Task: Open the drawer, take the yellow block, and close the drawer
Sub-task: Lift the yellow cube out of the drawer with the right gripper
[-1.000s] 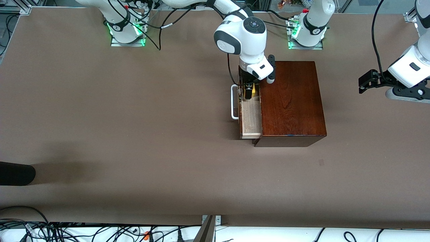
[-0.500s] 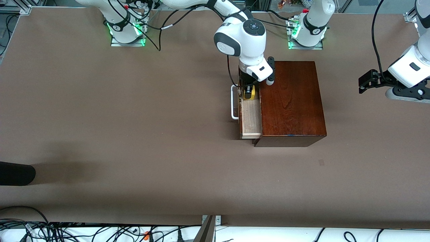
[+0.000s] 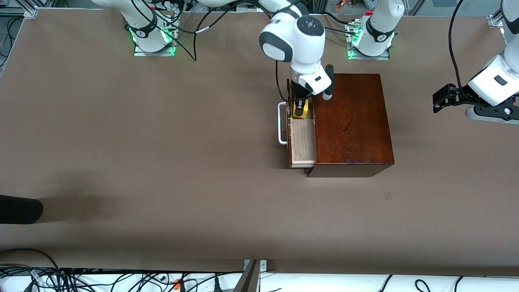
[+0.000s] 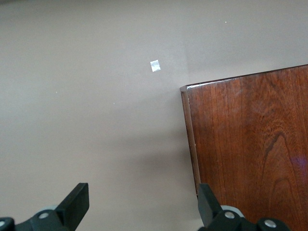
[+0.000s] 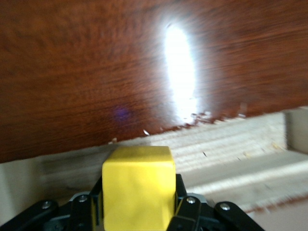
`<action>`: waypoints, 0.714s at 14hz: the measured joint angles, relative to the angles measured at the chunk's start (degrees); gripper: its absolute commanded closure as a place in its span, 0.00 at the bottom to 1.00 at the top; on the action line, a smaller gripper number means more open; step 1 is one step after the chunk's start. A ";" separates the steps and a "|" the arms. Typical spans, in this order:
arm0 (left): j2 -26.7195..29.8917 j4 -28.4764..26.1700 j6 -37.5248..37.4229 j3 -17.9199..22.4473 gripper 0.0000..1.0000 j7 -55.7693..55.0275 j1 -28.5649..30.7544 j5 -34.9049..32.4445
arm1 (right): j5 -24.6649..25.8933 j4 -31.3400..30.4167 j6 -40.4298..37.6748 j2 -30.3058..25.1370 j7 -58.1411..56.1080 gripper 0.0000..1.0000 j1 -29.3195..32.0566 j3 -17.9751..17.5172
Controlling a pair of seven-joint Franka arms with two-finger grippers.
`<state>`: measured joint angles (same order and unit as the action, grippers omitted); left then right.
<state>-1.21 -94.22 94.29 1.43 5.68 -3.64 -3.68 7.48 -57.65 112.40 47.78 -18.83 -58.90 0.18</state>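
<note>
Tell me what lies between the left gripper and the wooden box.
Only bare brown table, as the front view shows: the left gripper hovers with open jaws toward the left arm's end, apart from the wooden box.

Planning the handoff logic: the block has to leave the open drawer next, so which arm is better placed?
Right. Its gripper is shut on the yellow block over the open drawer; the left gripper waits open toward its own end of the table.

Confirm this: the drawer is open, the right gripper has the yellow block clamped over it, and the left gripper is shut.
One error: the left gripper is open, its fingers spread wide in the left wrist view. The rest holds: the drawer is open and the right gripper is clamped on the yellow block over it.
</note>
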 measured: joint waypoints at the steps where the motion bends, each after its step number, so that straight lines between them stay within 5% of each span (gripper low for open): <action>1: 0.00 0.00 0.00 0.00 0.00 0.00 0.00 0.00 | 0.00 1.59 -1.98 -0.67 1.12 0.98 -0.11 -0.01; 10: 0.00 0.03 0.00 0.00 0.00 0.00 -0.01 0.00 | -3.97 3.96 -13.14 -8.83 5.41 0.97 5.46 1.46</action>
<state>-1.21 -94.20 94.28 1.43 5.68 -3.65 -3.68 3.51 -53.69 99.27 38.95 -13.42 -53.44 1.64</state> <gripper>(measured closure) 0.000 0.445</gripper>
